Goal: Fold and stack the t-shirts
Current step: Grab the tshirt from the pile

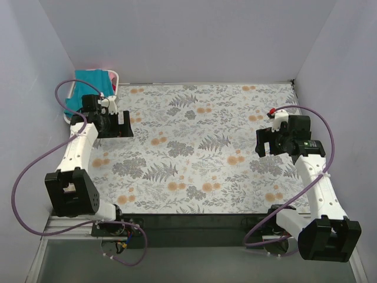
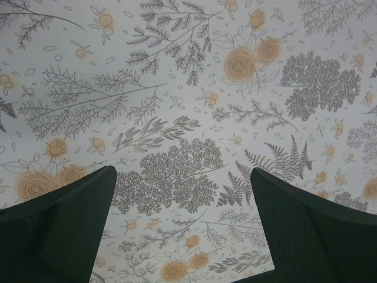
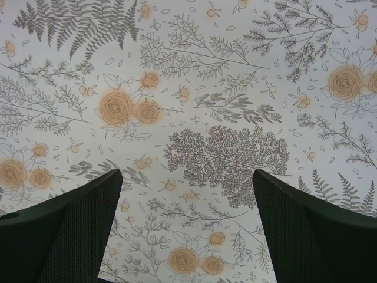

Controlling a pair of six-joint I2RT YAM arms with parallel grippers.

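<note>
A teal t-shirt [image 1: 88, 81] lies bunched in the white slatted basket [image 1: 116, 78] at the far left corner, with a bit of pink t-shirt [image 1: 109, 86] beside it. No red shirt shows. My left gripper [image 1: 121, 124] hovers open and empty over the floral cloth just in front of the basket; its wrist view [image 2: 184, 218] holds only floral cloth between the fingers. My right gripper [image 1: 265, 141] hovers open and empty at the right side; its wrist view [image 3: 185, 221] shows only cloth too.
The floral tablecloth [image 1: 200, 147] covers the whole table. White walls stand close on the left, back and right. Purple cables loop beside both arms. The table's dark front edge [image 1: 194, 219] runs between the arm bases.
</note>
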